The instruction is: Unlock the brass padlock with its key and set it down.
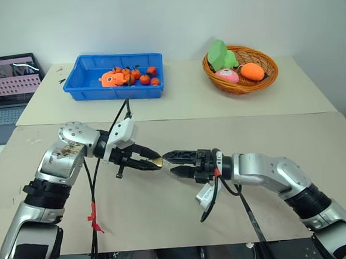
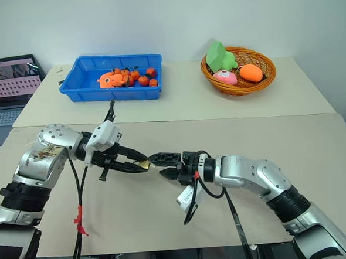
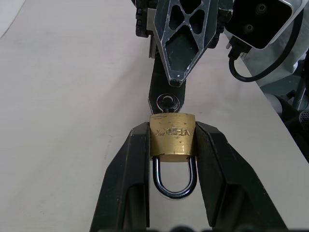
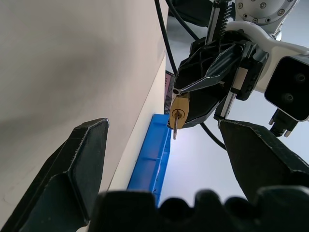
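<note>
The small brass padlock (image 3: 173, 135) is clamped by its body between the black fingers of my left gripper (image 1: 154, 162), above the table's middle. Its silvery shackle (image 3: 175, 186) points back toward the wrist. A small key (image 3: 168, 102) sits in the keyhole and sticks out of the lock's free end (image 4: 175, 126). My right gripper (image 1: 168, 163) faces the lock from the right, open wide. Its fingertips (image 3: 177, 77) are close to the key, with nothing held between them.
A blue bin (image 1: 82, 82) with small oranges stands at the back left. A wicker basket (image 1: 264, 80) of soft toys stands at the back right. A laptop (image 1: 8, 81) sits far left. Black cables hang from both wrists over the beige table (image 1: 166, 212).
</note>
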You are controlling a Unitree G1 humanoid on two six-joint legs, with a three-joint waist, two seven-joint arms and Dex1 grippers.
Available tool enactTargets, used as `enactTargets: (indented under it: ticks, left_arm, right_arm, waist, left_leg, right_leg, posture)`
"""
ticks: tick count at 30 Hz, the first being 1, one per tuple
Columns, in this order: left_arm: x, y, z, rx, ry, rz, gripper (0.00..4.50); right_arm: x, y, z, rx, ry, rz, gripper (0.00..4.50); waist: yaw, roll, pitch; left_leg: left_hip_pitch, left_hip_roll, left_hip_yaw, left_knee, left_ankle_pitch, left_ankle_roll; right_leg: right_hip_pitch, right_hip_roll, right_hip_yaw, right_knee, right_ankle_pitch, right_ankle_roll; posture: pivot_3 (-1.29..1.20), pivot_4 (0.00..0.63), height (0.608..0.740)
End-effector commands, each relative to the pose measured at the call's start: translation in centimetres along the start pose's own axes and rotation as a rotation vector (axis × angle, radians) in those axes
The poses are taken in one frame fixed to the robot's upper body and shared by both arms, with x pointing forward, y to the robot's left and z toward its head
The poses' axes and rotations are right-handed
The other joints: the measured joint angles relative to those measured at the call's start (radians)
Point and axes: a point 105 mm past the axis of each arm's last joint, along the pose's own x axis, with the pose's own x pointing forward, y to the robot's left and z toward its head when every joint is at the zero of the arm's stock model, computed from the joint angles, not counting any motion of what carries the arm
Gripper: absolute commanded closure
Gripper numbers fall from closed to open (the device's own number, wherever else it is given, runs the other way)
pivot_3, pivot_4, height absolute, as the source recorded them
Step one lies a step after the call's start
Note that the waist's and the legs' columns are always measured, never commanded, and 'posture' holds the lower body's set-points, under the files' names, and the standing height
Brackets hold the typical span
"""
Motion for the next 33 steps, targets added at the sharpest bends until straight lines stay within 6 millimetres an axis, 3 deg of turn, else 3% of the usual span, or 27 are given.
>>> enactTargets:
  ticks: [1, 2, 4, 13, 22, 33]
  left_arm:
    - [-0.1, 0.0, 0.9, 0.040, 0.005, -0.003, 3.67]
    - [-0.1, 0.0, 0.8, 0.041, 0.005, -0.004, 3.67]
    - [0.0, 0.0, 0.8, 0.040, 0.005, -0.003, 3.67]
    - [0.1, 0.6, 0.8, 0.035, 0.001, 0.019, 3.67]
    - [0.2, 0.7, 0.8, 0.030, -0.005, 0.024, 3.67]
    - [0.3, 0.8, 0.8, 0.030, -0.010, 0.037, 3.67]
  right_arm:
    - [-0.1, -1.4, -0.5, -0.027, 0.021, -0.040, 0.24]
    - [-0.1, -1.4, -0.5, -0.025, 0.021, -0.040, 0.76]
    - [0.0, -1.5, -0.4, -0.022, 0.024, -0.040, 1.19]
    - [-0.1, -1.7, -0.7, -0.014, 0.046, -0.045, 4.31]
    - [0.0, -2.1, -0.7, 0.023, 0.061, -0.050, 4.41]
    - [0.2, -2.6, -0.4, 0.255, 0.038, -0.065, 4.41]
  waist:
    - [0.000, 0.000, 0.000]
    - [0.000, 0.000, 0.000]
    - [0.000, 0.000, 0.000]
    - [0.000, 0.000, 0.000]
    - [0.000, 0.000, 0.000]
    - [0.000, 0.000, 0.000]
  left_leg:
    - [0.000, 0.000, 0.000, 0.000, 0.000, 0.000]
    - [0.000, 0.000, 0.000, 0.000, 0.000, 0.000]
    - [0.000, 0.000, 0.000, 0.000, 0.000, 0.000]
    - [0.000, 0.000, 0.000, 0.000, 0.000, 0.000]
    - [0.000, 0.000, 0.000, 0.000, 0.000, 0.000]
    - [0.001, 0.000, -0.001, 0.001, 0.000, 0.000]
  right_leg:
    - [0.000, 0.000, 0.000, 0.000, 0.000, 0.000]
    - [0.000, 0.000, 0.000, 0.000, 0.000, 0.000]
    - [0.000, 0.000, 0.000, 0.000, 0.000, 0.000]
    - [0.000, 0.000, 0.000, 0.000, 0.000, 0.000]
    - [0.000, 0.000, 0.000, 0.000, 0.000, 0.000]
    - [0.001, 0.000, 0.000, 0.001, 0.000, 0.000]
  posture:
    - [0.00, 0.150, 0.740]
    - [0.00, 0.150, 0.740]
    - [0.00, 0.150, 0.740]
    - [0.00, 0.150, 0.740]
    - [0.00, 0.150, 0.740]
    - [0.00, 0.150, 0.740]
